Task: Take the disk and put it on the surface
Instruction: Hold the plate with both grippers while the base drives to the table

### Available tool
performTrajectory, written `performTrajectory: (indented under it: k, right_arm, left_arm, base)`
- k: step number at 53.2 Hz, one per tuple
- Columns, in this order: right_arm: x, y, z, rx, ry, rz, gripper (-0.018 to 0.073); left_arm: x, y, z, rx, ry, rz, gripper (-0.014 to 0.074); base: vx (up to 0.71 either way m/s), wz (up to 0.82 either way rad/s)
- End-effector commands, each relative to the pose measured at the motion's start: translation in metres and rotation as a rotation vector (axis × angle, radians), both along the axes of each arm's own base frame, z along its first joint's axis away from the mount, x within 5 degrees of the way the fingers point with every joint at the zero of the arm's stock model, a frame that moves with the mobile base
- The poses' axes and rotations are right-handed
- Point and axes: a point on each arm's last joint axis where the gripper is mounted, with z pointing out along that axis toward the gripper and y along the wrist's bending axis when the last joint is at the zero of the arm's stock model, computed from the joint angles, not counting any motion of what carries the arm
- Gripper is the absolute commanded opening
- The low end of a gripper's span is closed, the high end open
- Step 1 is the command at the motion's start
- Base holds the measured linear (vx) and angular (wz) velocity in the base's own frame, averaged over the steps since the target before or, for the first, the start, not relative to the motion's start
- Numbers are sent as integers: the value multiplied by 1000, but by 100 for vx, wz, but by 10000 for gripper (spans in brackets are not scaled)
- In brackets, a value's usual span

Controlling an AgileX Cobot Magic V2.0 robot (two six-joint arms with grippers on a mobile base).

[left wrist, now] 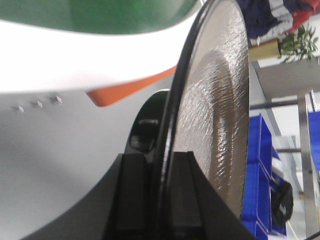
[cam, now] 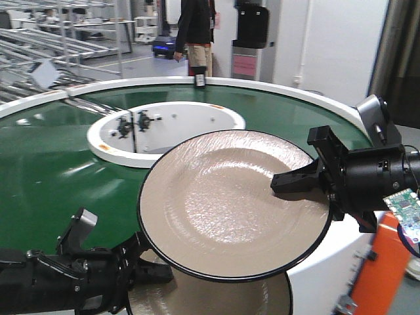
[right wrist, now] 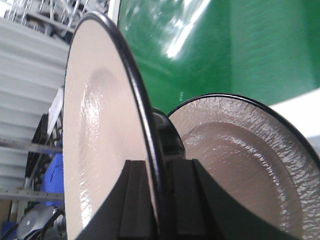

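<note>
Left gripper (cam: 152, 266) pinches the lower disk (cam: 216, 298) by its rim; my right gripper (cam: 283, 182) pinches the upper disk (cam: 223, 203) just above it, likely to keep them apart.

Green conveyor belt (cam: 46, 170), person (cam: 195, 29) beyond it

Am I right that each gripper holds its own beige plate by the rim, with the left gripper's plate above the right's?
Not quite: the exterior front-facing view shows the right gripper holding the upper plate, above the lower plate in the left gripper. Each does grip its own beige plate by the rim.
</note>
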Motion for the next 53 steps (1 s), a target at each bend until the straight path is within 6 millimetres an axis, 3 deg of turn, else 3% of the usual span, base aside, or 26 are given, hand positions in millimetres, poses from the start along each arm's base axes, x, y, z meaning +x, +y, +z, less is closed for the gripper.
performTrajectory:
  k: [1, 53]
  right_arm:
    - [-8, 0, 33, 121, -84, -37, -8]
    - [-8, 0, 33, 122, -82, -31, -8]
  left_arm:
    - [-4, -3, 30, -124, -38, 6, -1]
    - [-4, -3, 30, -123, -39, 7, 0]
  base:
    - [-20, -43]
    - [-9, -65]
